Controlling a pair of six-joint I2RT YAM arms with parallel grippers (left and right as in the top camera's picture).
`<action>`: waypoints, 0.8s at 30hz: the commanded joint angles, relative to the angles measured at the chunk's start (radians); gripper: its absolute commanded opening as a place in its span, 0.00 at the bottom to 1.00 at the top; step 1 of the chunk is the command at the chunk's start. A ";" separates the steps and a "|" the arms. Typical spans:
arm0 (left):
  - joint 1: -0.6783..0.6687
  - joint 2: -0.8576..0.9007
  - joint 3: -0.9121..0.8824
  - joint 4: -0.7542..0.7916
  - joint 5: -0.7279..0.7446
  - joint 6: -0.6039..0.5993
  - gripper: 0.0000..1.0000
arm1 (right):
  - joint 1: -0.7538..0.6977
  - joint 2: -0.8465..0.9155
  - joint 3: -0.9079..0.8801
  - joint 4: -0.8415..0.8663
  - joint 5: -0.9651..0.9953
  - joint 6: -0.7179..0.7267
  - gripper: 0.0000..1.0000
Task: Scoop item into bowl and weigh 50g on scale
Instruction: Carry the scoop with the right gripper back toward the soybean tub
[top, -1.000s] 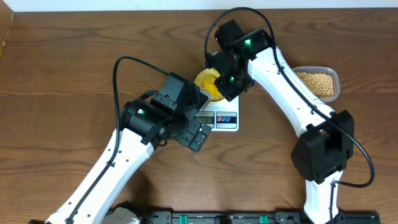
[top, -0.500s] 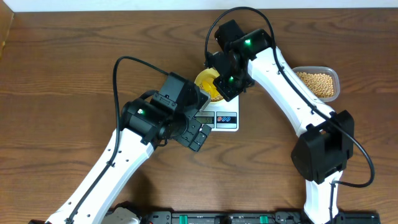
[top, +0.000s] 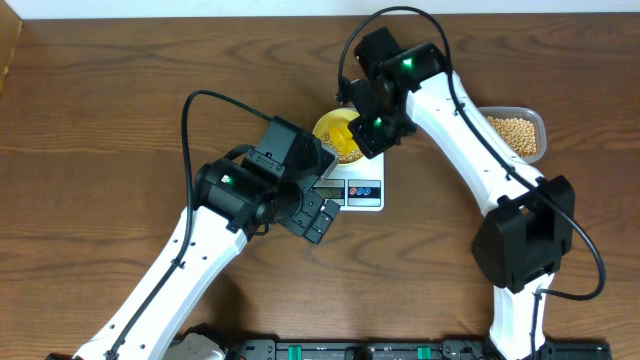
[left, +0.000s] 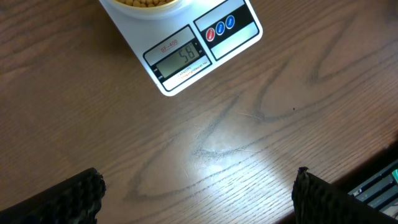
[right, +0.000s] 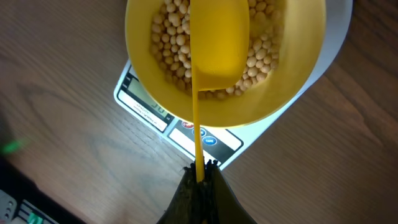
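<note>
The pale-yellow bowl (top: 322, 128) stands on the white scale (top: 358, 192) and holds many tan beans (right: 166, 38). My right gripper (right: 200, 167) is shut on the thin handle of a bright yellow scoop (right: 219, 37), whose cup hangs over the beans inside the bowl (right: 252, 112). Seen from overhead, the right gripper (top: 372, 132) sits over the bowl's right edge. My left gripper (left: 198, 186) is open and empty above bare wood in front of the scale (left: 186, 59), whose display shows digits. The bowl's (left: 140, 5) lower edge shows at the top of the left wrist view.
A clear plastic tub (top: 518, 136) with more beans stands at the right, behind the right arm. The left arm (top: 230, 195) lies across the table left of the scale. The scale's red and blue buttons (left: 222, 27) face the left gripper.
The right arm has shifted slightly right and away with the scoop, still over the bowl. The left arm has not moved.
</note>
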 joint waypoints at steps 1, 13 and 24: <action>-0.001 -0.008 0.013 -0.002 -0.003 0.002 0.98 | -0.009 0.014 -0.004 0.010 -0.061 0.027 0.01; -0.001 -0.008 0.013 -0.002 -0.003 0.002 0.98 | -0.032 0.014 -0.004 0.019 -0.109 0.050 0.01; -0.001 -0.008 0.013 -0.002 -0.003 0.002 0.98 | -0.069 0.007 0.029 0.023 -0.145 0.066 0.01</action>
